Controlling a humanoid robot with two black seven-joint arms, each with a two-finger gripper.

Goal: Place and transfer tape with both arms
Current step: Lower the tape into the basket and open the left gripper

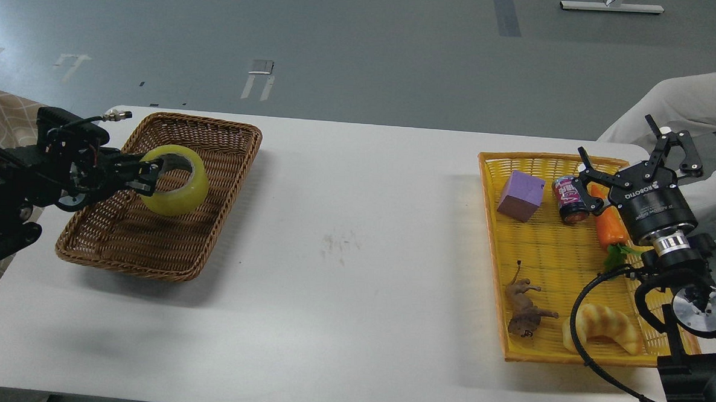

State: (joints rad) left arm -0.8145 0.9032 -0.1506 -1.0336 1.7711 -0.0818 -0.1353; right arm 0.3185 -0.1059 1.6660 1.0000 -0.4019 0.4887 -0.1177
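Observation:
The tape [180,188], a yellowish translucent roll, sits low inside the brown wicker basket [226,177] on the left of the table. My left gripper [151,177] reaches in from the left and is shut on the roll's left wall, one finger inside the core. My right gripper [629,158] is open and empty, raised over the far right part of the yellow tray [494,255].
The yellow tray holds a purple block [521,195], a soda can [568,199], a carrot toy [609,227], a lion figure [525,310] and a croissant toy [603,328]. A person in light grey trousers sits past the table's right end.

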